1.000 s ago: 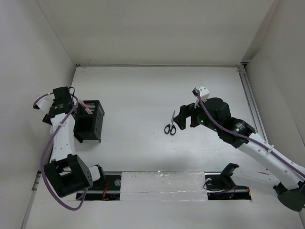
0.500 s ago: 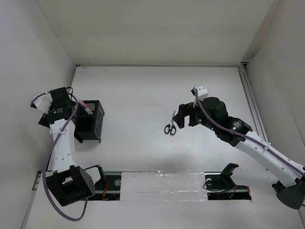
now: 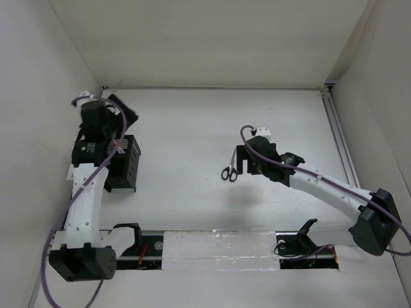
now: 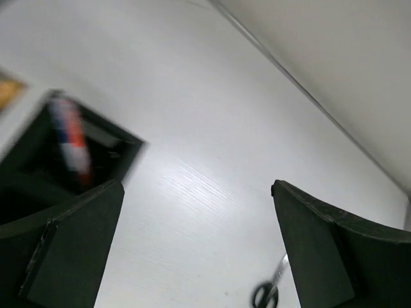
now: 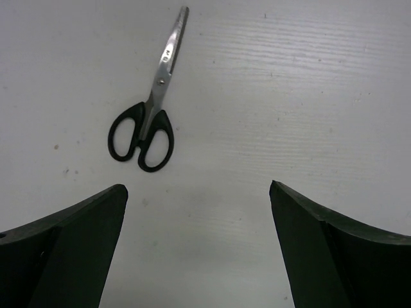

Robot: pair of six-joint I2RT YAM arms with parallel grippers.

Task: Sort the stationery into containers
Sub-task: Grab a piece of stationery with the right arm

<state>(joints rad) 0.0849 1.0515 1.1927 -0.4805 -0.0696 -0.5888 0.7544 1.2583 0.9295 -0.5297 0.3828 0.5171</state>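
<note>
Black-handled scissors (image 3: 229, 168) lie flat and closed on the white table; the right wrist view has them at upper left (image 5: 153, 112), the left wrist view at the bottom edge (image 4: 270, 290). My right gripper (image 3: 239, 161) (image 5: 198, 186) hovers just right of them, open and empty. The black slatted pen holder (image 3: 122, 164) (image 4: 32, 168) stands at the left with a red pen (image 3: 119, 145) (image 4: 72, 138) leaning inside it. Behind the holder my left gripper (image 3: 123, 110) (image 4: 196, 186) is raised, open and empty.
White walls close in the table on the left, back and right. A metal rail (image 3: 338, 138) runs along the right edge. The arm bases and a taped strip (image 3: 218, 247) sit at the near edge.
My left gripper has opened and swung up and back from the pen holder, with the pen left inside. The right gripper has come down closer to the scissors.
</note>
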